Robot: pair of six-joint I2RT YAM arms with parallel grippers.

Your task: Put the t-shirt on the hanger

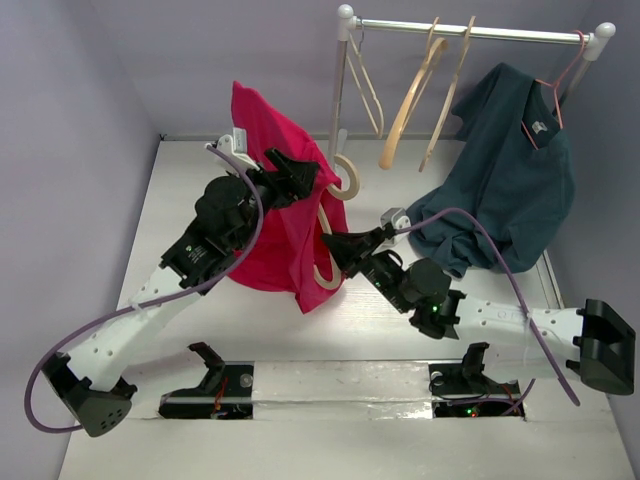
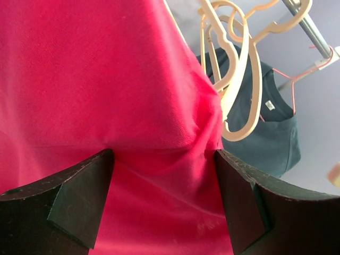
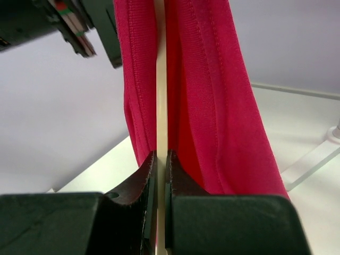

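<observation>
The crimson t-shirt [image 1: 262, 215] hangs upright above the table, draped over the tan wooden hanger [image 1: 347, 180], whose hook and lower arm stick out on its right side. My right gripper [image 1: 337, 247] is shut on the hanger's thin edge [image 3: 161, 106], with red cloth [image 3: 212, 95] on both sides of it. My left gripper [image 1: 310, 178] is high against the shirt. In the left wrist view its jaws stand wide apart [image 2: 162, 154], with red cloth [image 2: 106, 79] spread beyond them. The neck label is hidden.
A clothes rail [image 1: 470, 32] stands at the back right with two more tan hangers [image 1: 415, 95], a thin white hanger [image 1: 368, 85] and a dark teal shirt [image 1: 510, 170] on a pink hanger [image 1: 560, 70]. The walls are close on the left and at the back.
</observation>
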